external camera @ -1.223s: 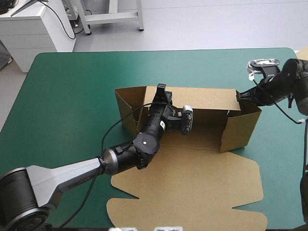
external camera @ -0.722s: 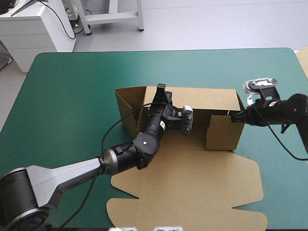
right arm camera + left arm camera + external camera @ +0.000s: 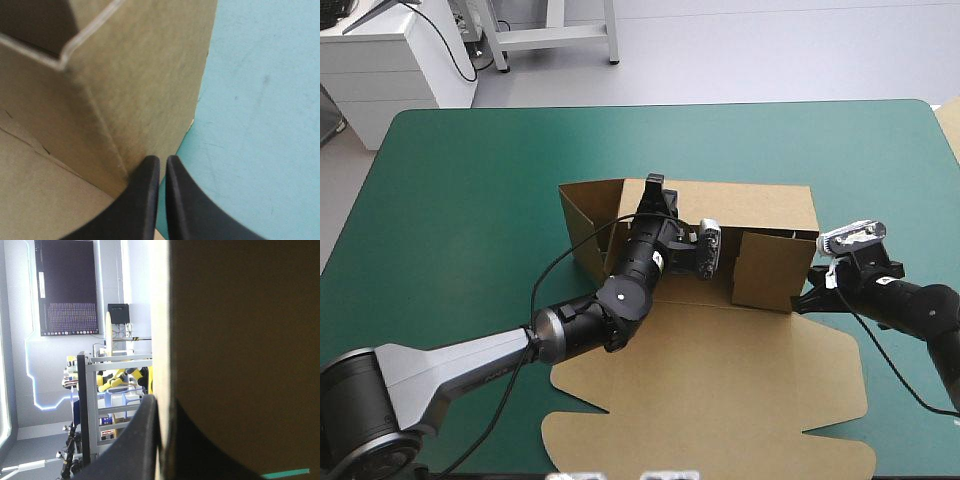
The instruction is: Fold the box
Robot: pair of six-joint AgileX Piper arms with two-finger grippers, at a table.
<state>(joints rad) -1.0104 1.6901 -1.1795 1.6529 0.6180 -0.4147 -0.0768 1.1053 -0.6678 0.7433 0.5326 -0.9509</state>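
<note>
The box (image 3: 720, 370) sat in the middle of the teal-green cover (image 3: 470, 200), lid flat toward me, back wall up. Its right end wall (image 3: 765, 268), splayed outward just before, now stood swung in across the tray. My right gripper (image 3: 807, 300), fingers slightly apart with nothing between them, had dropped to that wall's foot. My left gripper (image 3: 655, 192) kept the back wall pinched. I judged tucking came next.

Brown box (image 3: 720, 380), walls raised (lid lying flat).

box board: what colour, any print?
Plain brown box, no print visible; shows best in the high view.
</note>
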